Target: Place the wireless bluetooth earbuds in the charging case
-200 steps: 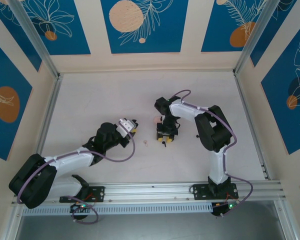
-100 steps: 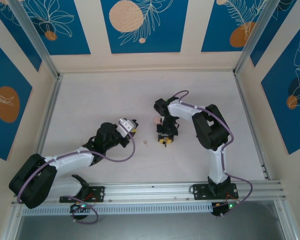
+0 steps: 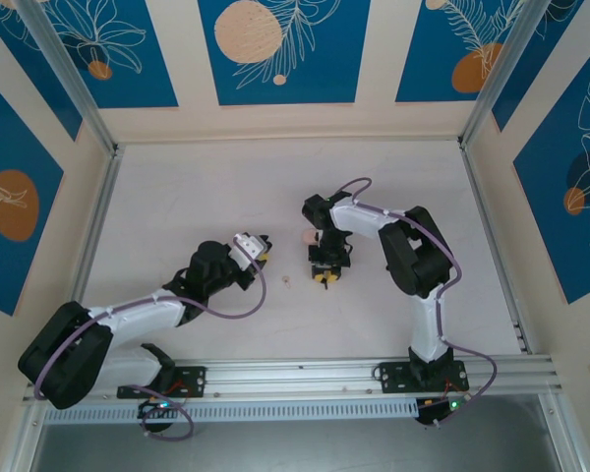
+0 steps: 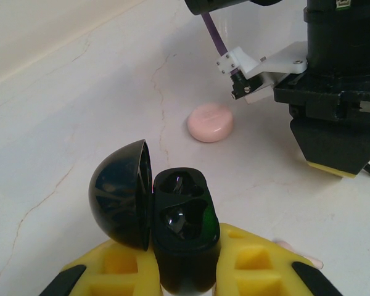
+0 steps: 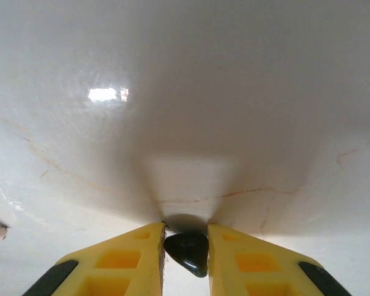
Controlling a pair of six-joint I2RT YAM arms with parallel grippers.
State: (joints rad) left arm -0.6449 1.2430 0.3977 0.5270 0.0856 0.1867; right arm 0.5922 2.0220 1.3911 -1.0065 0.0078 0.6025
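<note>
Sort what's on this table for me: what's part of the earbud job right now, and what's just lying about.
In use: open black case, held in the left claw; black earbud, between the right claw fingers.

Lying about: shut pink case and tiny pale pink earbud, both untouched on the table, probably for later.

No text, brand, number or sign is legible. The wall panels (image 3: 275, 49) carry only drawn leaves and discs. The open black charging case (image 4: 179, 222) shows no lettering. A small pale mark atop the right arm's black housing (image 4: 342, 37) is too small to read.
</note>
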